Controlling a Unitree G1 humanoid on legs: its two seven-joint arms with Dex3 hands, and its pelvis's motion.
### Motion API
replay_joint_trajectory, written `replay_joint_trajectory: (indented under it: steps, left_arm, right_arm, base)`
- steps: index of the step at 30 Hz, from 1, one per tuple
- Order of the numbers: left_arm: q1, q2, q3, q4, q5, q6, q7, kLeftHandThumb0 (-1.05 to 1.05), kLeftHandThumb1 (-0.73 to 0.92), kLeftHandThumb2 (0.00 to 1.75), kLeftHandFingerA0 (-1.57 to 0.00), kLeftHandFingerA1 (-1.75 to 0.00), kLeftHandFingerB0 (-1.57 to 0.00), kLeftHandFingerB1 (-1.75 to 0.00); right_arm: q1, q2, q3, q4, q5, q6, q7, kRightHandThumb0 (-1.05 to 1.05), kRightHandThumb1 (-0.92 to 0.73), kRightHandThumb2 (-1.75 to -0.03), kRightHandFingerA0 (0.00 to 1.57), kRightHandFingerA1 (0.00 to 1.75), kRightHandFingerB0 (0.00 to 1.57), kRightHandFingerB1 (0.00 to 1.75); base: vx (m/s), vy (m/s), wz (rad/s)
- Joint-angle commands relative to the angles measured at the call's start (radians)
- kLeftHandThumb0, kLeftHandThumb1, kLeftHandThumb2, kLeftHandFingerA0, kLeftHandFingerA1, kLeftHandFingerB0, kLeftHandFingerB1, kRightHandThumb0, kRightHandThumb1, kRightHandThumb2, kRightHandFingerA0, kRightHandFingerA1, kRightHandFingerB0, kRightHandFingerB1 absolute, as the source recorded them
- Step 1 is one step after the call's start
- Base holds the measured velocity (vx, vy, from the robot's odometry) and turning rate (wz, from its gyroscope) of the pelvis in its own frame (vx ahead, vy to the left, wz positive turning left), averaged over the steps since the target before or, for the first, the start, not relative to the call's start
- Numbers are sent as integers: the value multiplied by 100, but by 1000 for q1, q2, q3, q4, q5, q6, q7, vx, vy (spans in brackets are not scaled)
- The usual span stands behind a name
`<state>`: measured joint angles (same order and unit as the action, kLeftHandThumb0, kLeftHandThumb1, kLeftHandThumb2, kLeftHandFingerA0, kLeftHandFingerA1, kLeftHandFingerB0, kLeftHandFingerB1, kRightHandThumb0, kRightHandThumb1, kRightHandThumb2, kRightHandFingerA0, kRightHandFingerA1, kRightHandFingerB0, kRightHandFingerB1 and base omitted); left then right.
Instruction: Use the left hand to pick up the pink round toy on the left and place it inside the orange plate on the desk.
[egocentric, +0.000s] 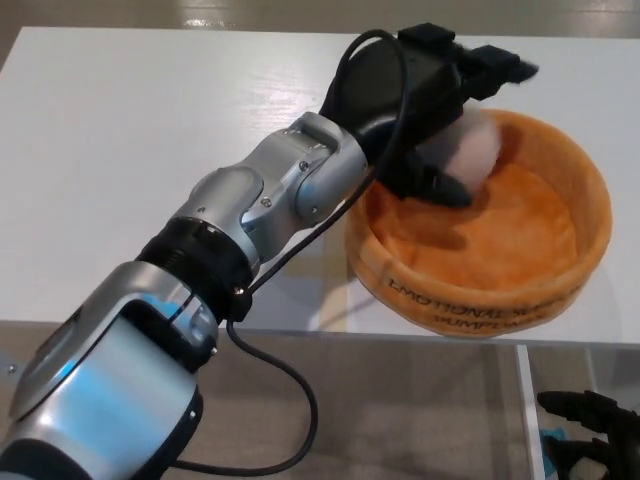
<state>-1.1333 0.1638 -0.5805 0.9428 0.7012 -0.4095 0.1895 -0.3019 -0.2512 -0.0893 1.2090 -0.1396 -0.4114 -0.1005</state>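
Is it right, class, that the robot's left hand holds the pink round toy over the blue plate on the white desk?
Not quite. The plate is orange, not blue, as the head view shows. The rest stands: the left hand holds the pink round toy over that plate, which sits on the white desk.
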Motion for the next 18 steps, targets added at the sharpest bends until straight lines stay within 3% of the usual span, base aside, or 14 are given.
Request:
replay_joint_trajectory:
  steps: [1,5,9,14,18]
  left_arm:
    - [19,-10,-4,-38,-48,136,-338,-104,55,69,0,0,0,-3]
    - [10,-3,-1,-60,-52,160,-395,-103,69,63,0,0,0,-6]
    - [11,4,10,-78,-61,158,-409,-104,70,64,0,0,0,-8]
    - [0,16,16,-110,-58,175,-446,-104,63,65,0,0,0,-3]
    - [28,69,71,-226,-93,140,-436,-103,55,69,0,0,0,-10]
  right_arm:
    - [7,0,0,4,13,18,11,-18,-69,-60,64,55,62,48]
    - [-1,1,-1,5,14,24,10,-19,-69,-60,63,55,62,48]
    - [-5,1,-1,7,13,29,8,-19,-69,-60,64,56,62,47]
    - [-6,3,2,4,11,21,9,-18,-69,-60,64,57,63,48]
    - [0,1,1,3,13,20,10,-18,-69,-60,64,56,63,48]
  base:
    - [0,0,0]
    - [0,0,0]
    - [0,0,0]
    - [0,0,0]
    - [0,0,0]
